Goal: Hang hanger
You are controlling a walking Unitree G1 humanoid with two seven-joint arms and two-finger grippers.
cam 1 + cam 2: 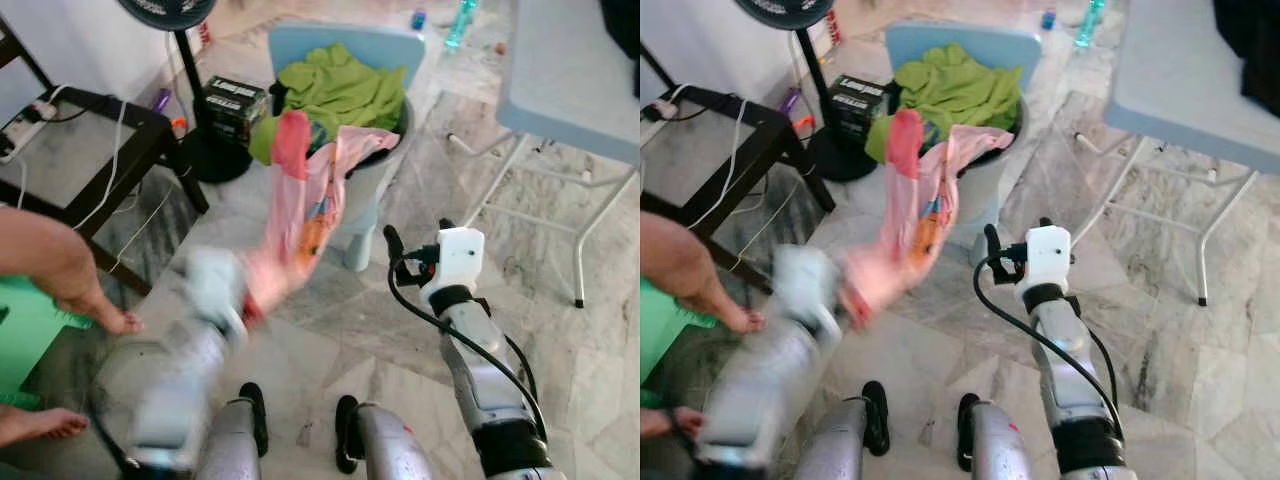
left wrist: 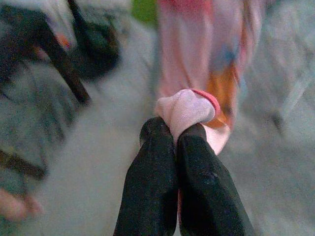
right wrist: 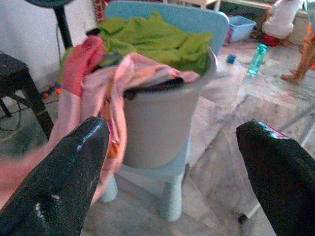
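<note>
The left hand [image 2: 176,135] is pinching a fold of a pink garment [image 1: 300,215], its two black fingers [image 2: 152,187] pressed together on the cloth. The left arm is showing blurred in the head views, and the garment is stretching from that hand up to the rim of a grey laundry bucket [image 3: 157,128], where its far end is draping over the edge. A red piece of cloth [image 1: 291,143] is lying at the top of the pink garment, at the bucket's rim. The bucket is sitting on a light blue plastic chair [image 1: 345,45] and is holding a heap of green clothes [image 1: 340,85].

The right hand [image 3: 172,162] is hovering in front of the bucket with its fingers spread wide and nothing between them.

A black fan stand [image 1: 195,110] is standing just beside the bucket, with a dark box [image 1: 235,100] at its base. Beyond the fan from the bucket, a black side bench [image 1: 90,150] is carrying a power strip [image 1: 25,122]. A person's bare feet [image 1: 100,310] are resting on the marble floor [image 1: 560,380] near the blurred left arm. A white folding bench [image 1: 570,70] is standing well apart from the bucket on the robot's right.
</note>
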